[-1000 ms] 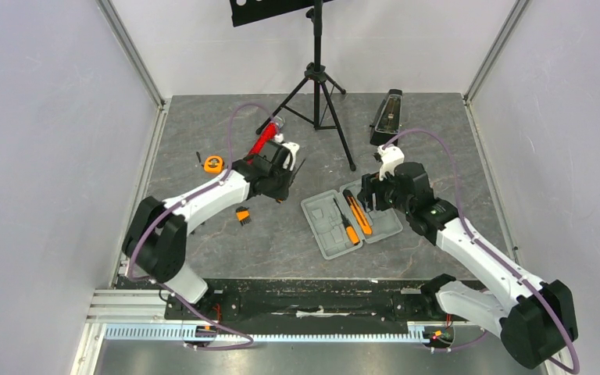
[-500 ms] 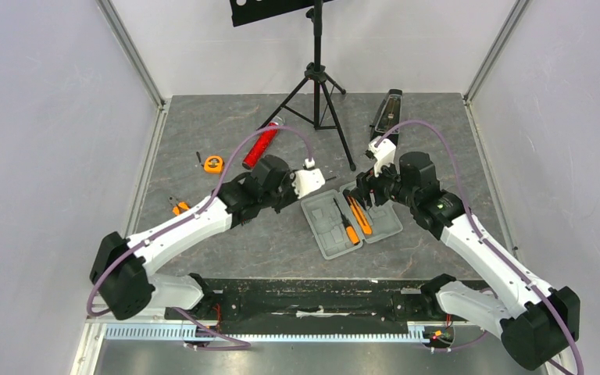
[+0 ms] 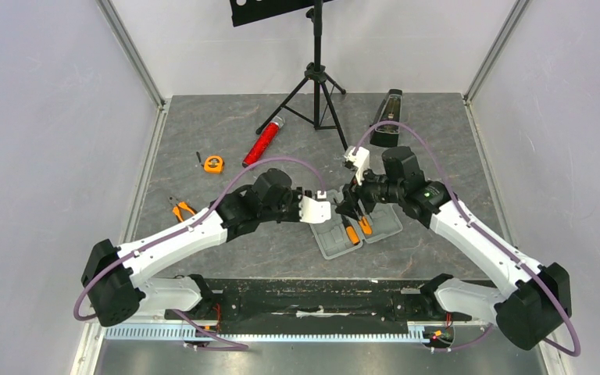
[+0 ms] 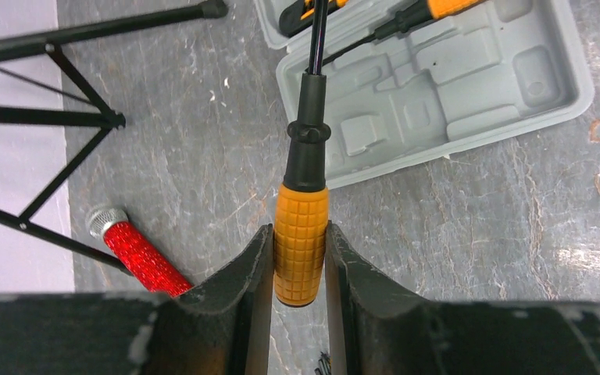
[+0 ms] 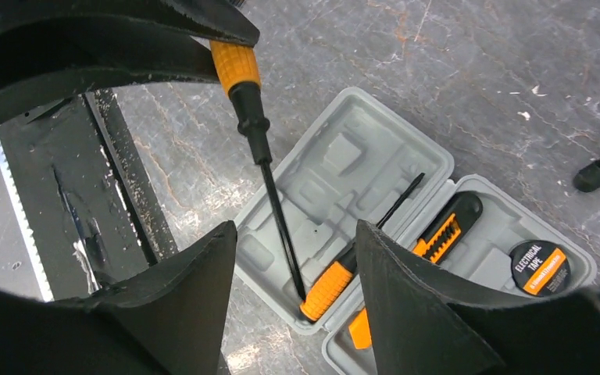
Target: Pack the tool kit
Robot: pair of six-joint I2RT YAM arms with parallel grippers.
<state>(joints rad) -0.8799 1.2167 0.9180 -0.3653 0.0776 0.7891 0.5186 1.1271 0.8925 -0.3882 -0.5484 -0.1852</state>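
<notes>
From above, your left gripper and right gripper sit almost nose to nose over the open tool case. One tape measure lies at 10 o'clock from the case and one pair of pliers at 9 o'clock. Both are well apart from it.

In the left wrist view, your left gripper is clamped on the orange handle of the held screwdriver. Its shaft points to 12 o'clock, over the case.

In the right wrist view, your right gripper gapes wide and grips nothing, and the held shaft runs down between its fingers. The case holds one seated screwdriver, one utility knife and one roll of electrical tape. That makes two screwdrivers in all.

Watch the tip: it appears to end right beside the seated screwdriver's handle, so lowering it could lever that tool out of its recess. With the grip so far back on the handle, any snag may swing the shaft into your right fingers.
</notes>
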